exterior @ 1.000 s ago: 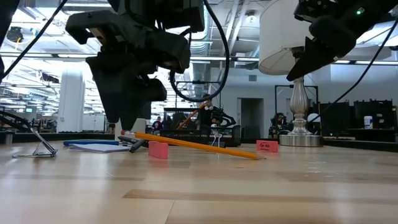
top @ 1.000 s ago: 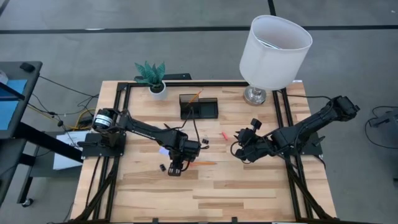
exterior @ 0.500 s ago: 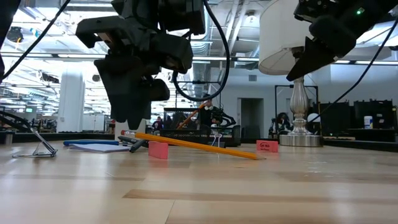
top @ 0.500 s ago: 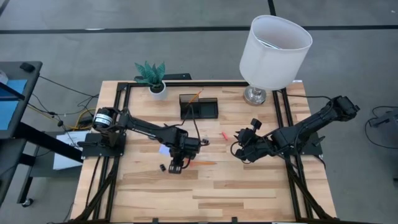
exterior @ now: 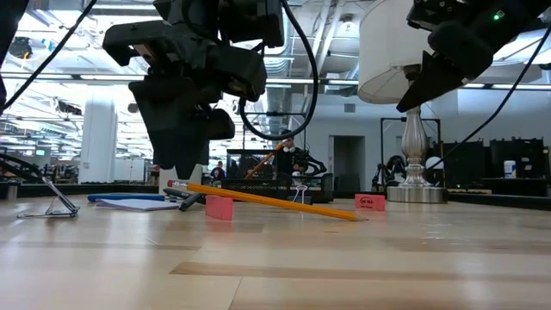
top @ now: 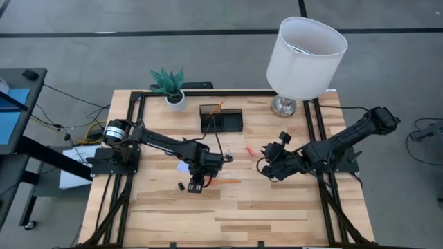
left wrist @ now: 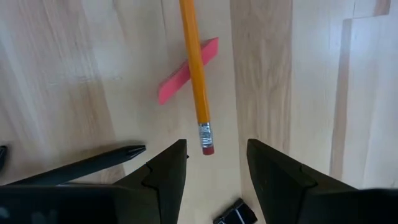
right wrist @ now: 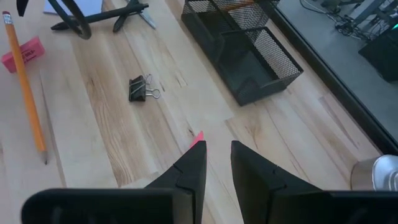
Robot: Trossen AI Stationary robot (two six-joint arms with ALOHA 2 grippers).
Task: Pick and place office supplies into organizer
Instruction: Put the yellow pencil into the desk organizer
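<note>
An orange pencil [left wrist: 194, 68] lies across a pink-red piece [left wrist: 186, 71] on the table, its eraser end [left wrist: 207, 147] pointing at my left gripper [left wrist: 214, 146]. That gripper hangs open just above this end, fingers pointing down, holding nothing. My right gripper [right wrist: 217, 146] hovers high over the table's right half, slightly open and empty, above a second pink-red piece [right wrist: 198, 138]. The black mesh organizer [top: 221, 119] stands at the far middle. A black clip [right wrist: 138, 88] lies between the arms, the scissors [right wrist: 93, 17] and the lavender note pad [top: 181, 167] by my left arm.
A white-shaded lamp [top: 308, 48] stands at the far right and a white pot with a green plant [top: 169, 86] at the far left. Another small black clip [left wrist: 233, 213] lies close by my left gripper. The table's near half [top: 228, 214] is bare wood.
</note>
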